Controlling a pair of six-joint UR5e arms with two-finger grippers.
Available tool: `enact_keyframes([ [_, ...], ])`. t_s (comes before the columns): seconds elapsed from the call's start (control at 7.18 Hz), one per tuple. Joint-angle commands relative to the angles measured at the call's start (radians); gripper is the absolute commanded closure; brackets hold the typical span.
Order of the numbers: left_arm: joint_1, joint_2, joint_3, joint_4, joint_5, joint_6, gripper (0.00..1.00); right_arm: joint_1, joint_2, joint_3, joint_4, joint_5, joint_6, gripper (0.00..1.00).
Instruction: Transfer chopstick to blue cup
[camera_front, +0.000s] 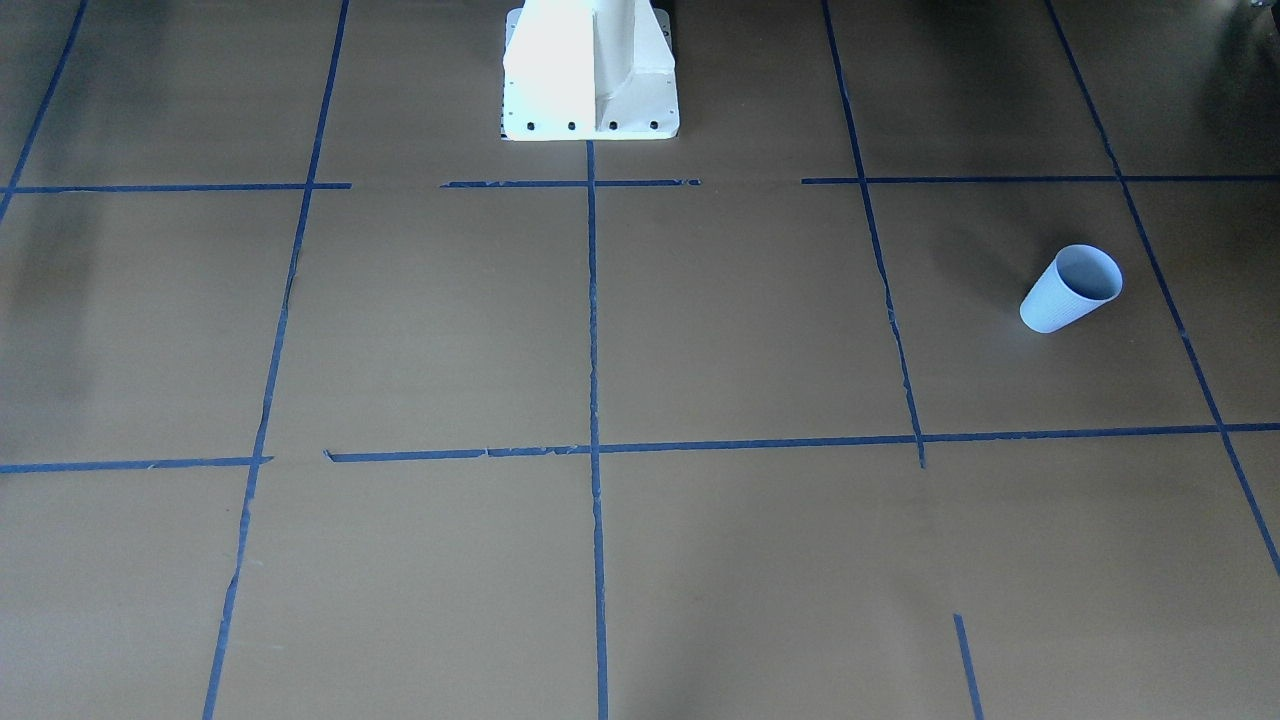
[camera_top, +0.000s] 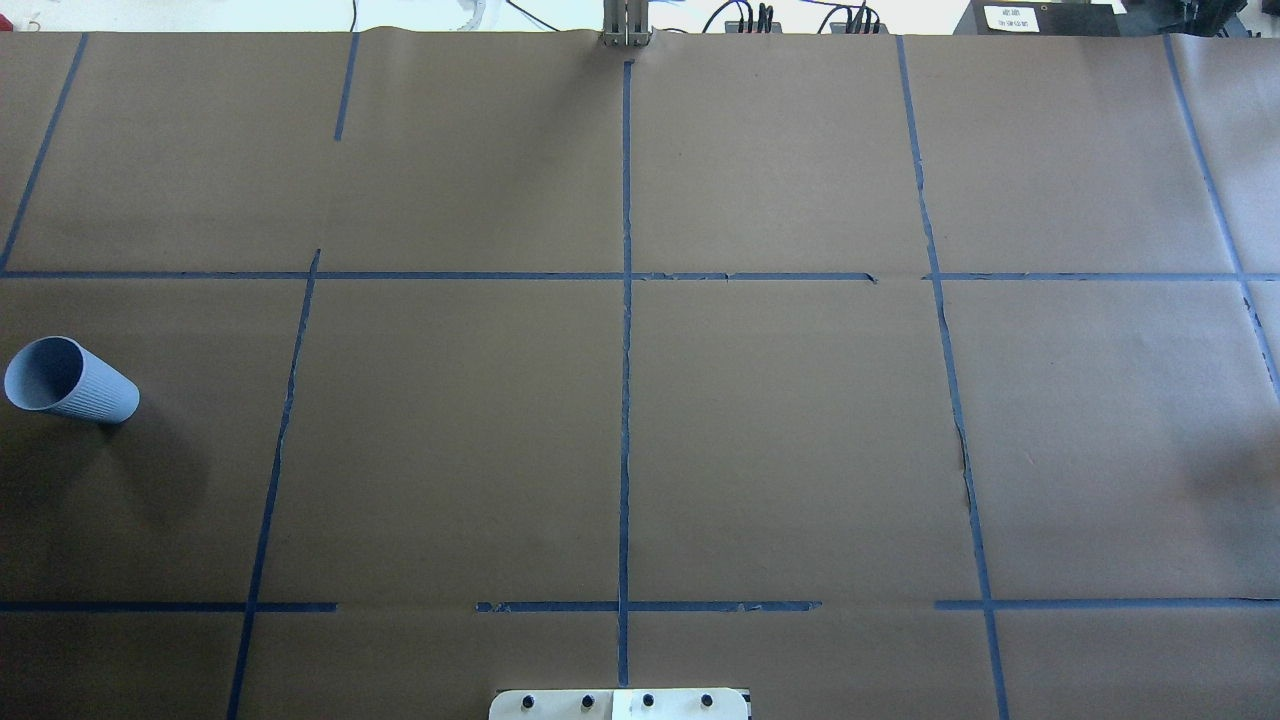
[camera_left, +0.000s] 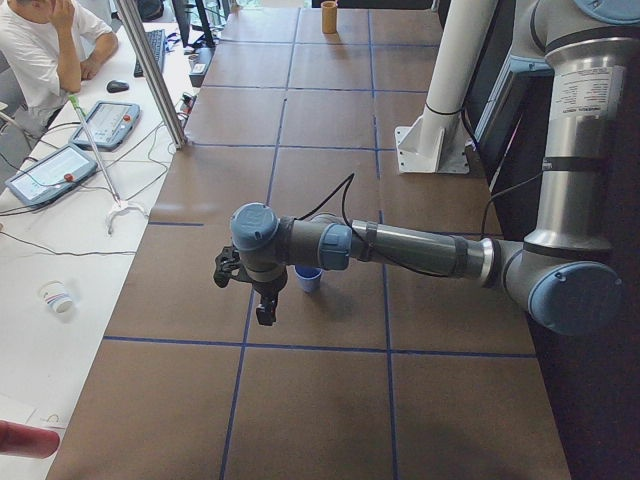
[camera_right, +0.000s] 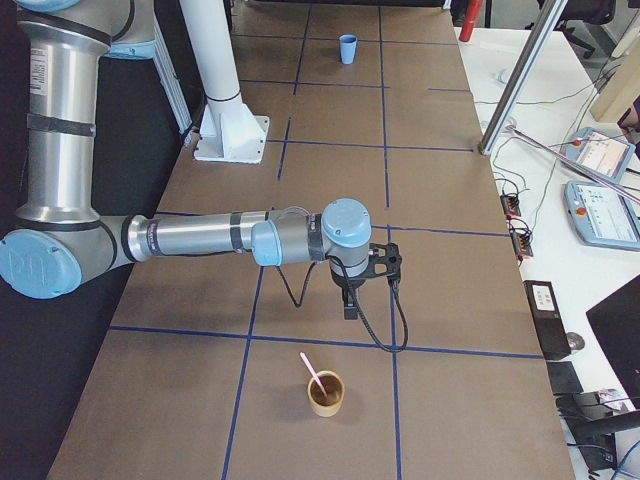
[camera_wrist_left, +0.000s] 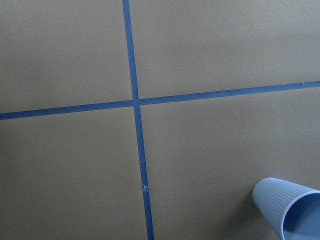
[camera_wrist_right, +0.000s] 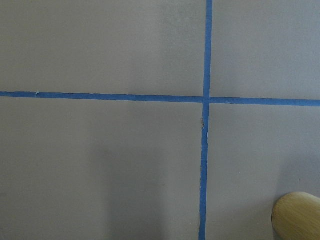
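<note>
Chopstick (camera_right: 313, 371) (in brown cup (camera_right: 326, 398)) apart from right gripper (camera_right: 348, 310)

Left-end cup (camera_top: 70, 380) upright on surface (camera_top: 780, 430), far toward robot's left. Right-end cup (camera_right: 326, 394) upright on surface at opposite end, well apart. Chopstick (camera_right: 313, 376) in right-end cup, leaning, top end above rim. Robot base (camera_top: 620, 705) at middle of surface's robot-side edge. Left end effector (camera_left: 265, 310) over surface, just beside left-end cup, on side away from robot. Right end effector (camera_right: 349, 305) over surface, near right-end cup, inward of it.
</note>
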Motion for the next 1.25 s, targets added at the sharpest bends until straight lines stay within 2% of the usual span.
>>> enact_keyframes([
  [0.0,0.007,-0.013,-0.011,0.001,0.012,-0.009,0.00,-0.007,-0.022,0.017,-0.001,0.000,0.003,0.00],
  [0.84,0.030,0.006,-0.033,-0.025,-0.032,0.004,0.00,-0.037,-0.016,0.008,0.003,-0.002,0.004,0.00],
  [0.98,0.034,0.016,-0.027,-0.095,-0.028,-0.018,0.00,-0.037,-0.019,0.005,0.003,-0.002,0.004,0.00],
  [1.11,0.034,0.016,-0.028,-0.102,-0.028,-0.062,0.00,-0.037,-0.022,0.005,0.003,-0.002,0.004,0.00],
])
